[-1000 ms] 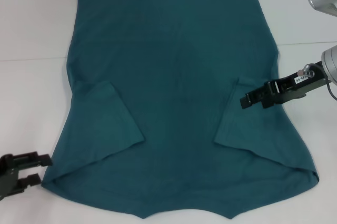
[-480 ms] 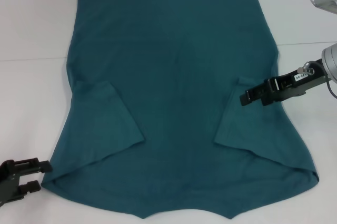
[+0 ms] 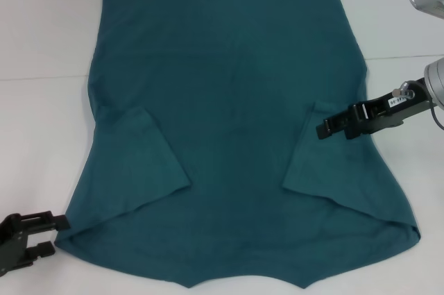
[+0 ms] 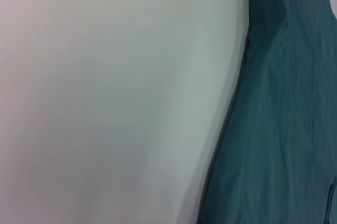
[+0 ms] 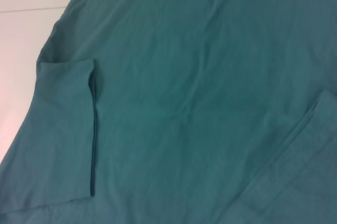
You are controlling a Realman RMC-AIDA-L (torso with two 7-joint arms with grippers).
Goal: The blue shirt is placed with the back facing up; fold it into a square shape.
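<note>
Shirt (image 3: 229,121) flat on tabletop (image 3: 41,45), both sleeves folded inward. My left tool (image 3: 43,234), jaws apart, sits just outside its near left corner; my right tool (image 3: 325,130), jaws also apart, hovers over the right sleeve. Best: pinch both layers squarely, lift evenly.

A white table (image 3: 41,135) carries the blue shirt (image 3: 229,100), which lies spread flat across most of it with both sleeves folded inward over the body. A faint line, perhaps a seam, crosses the tabletop on either side of the cloth.
</note>
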